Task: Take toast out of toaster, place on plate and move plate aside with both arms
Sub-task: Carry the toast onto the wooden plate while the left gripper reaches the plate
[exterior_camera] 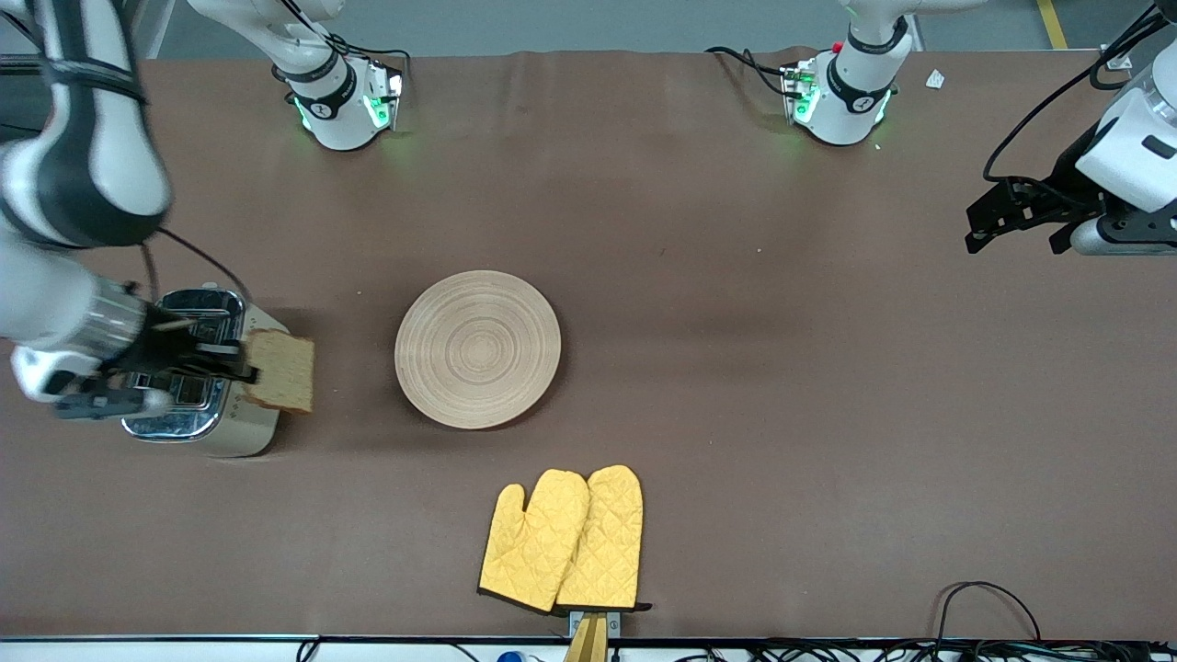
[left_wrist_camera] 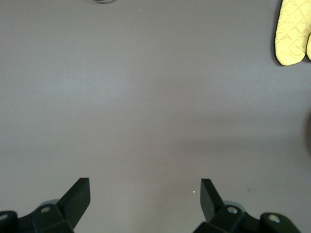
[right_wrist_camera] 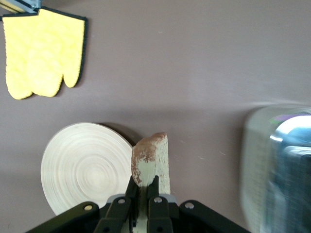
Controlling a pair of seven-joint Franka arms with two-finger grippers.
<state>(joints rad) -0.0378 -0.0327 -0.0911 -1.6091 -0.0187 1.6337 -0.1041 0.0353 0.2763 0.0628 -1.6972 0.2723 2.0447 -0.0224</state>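
Right gripper (exterior_camera: 246, 370) is up over the toaster (exterior_camera: 198, 372) at the right arm's end of the table (exterior_camera: 736, 368), jaws clamped on the toast (exterior_camera: 280, 370). Front view shows the slice's broad brown face, hanging off the toaster's edge on the side toward the plate (exterior_camera: 477, 348). Right wrist view shows the same toast (right_wrist_camera: 151, 162) edge-on instead: crust line and thin profile, pinched between 2 fingers (right_wrist_camera: 156, 206), with the plate (right_wrist_camera: 85, 167) on the table underneath and slightly to one side. Toast is not on the plate; the 2 are apart in the front view.

Plate sits mid-table, flat, nothing on it. Toaster is only a blur at the edge of the right wrist view (right_wrist_camera: 279, 167); its chrome top and slots read only from the front.

2 yellow oven mitts (exterior_camera: 563, 540) lie side by side, nearer the front camera than the plate, apart from it. Both wrist views catch them (left_wrist_camera: 293, 31) (right_wrist_camera: 41, 51).

Left gripper (exterior_camera: 1011, 219) hangs over bare table at the left arm's end, waiting. Front view doesn't settle its jaws; left wrist view does: left gripper (left_wrist_camera: 145, 196) jaws spread wide, nothing between them, only brown table below.
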